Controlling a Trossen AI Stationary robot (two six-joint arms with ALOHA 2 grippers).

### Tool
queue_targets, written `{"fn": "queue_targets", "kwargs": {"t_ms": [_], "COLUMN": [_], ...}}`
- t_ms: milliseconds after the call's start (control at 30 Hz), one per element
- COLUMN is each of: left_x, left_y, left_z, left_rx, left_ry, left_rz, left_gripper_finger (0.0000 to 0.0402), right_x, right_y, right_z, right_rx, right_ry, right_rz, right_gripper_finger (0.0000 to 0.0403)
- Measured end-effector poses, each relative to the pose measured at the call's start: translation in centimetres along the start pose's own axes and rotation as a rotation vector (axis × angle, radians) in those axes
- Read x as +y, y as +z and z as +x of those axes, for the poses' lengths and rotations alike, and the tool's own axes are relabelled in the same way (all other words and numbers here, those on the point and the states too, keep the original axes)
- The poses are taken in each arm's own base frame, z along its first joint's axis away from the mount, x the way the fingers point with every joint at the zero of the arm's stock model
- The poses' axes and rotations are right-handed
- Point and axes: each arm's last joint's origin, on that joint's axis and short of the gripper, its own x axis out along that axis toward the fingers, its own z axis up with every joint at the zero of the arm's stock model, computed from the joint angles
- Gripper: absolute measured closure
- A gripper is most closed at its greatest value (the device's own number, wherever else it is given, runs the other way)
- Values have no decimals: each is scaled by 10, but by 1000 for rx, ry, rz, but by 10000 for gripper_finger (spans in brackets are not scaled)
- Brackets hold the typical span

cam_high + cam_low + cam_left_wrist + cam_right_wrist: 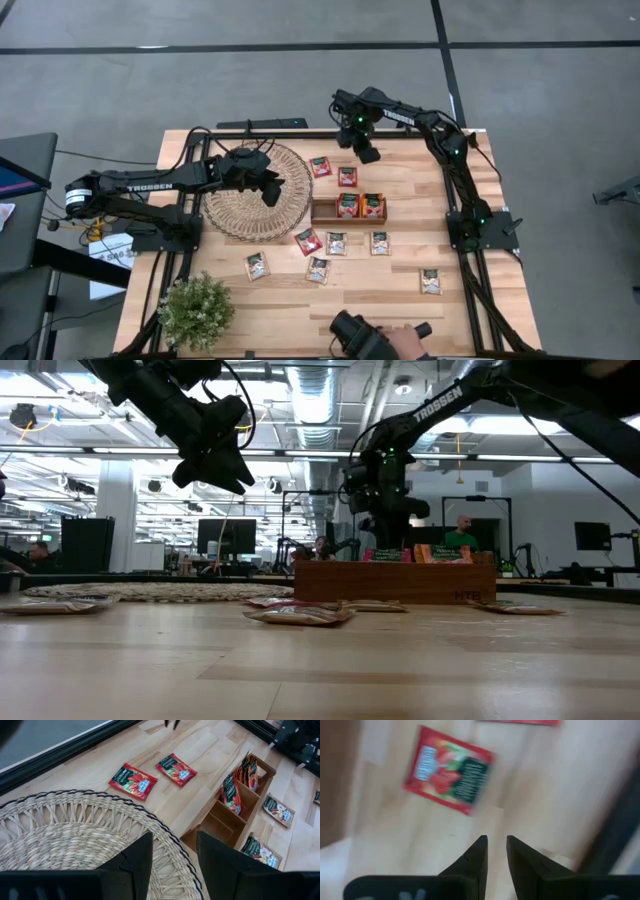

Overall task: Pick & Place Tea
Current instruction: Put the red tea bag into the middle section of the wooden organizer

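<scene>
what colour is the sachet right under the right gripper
Red, with a dark green label panel; the sachet shows best in the right wrist view.

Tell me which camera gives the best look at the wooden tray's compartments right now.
The left wrist view: the wooden tray is seen from above at an angle, showing red sachets standing in some compartments. The high view shows the tray small, with two sachets inside. The low view shows only its side wall. The right wrist view misses it.

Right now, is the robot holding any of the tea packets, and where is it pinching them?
No. The right gripper hovers empty near a red sachet, and the left gripper is empty above the woven mat.
</scene>
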Motion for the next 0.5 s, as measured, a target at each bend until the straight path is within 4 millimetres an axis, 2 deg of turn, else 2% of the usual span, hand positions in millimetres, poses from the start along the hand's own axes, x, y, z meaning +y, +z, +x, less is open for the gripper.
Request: {"fn": "queue_targets", "kwargs": {"t_ms": [300, 500], "left_x": [0, 0], "left_y": [0, 0], "left_z": [0, 0], "left_rx": [-3, -3], "left_ry": [-1, -1], "left_rz": [-5, -5], "left_gripper_finger": [259, 259], "right_x": [28, 35], "right_y": [27, 37], "right_z": [6, 8], "right_rx": [-7, -28], "right_ry": [142, 166], "right_rz": [-21, -21], "right_gripper_finger": [346, 363]}}
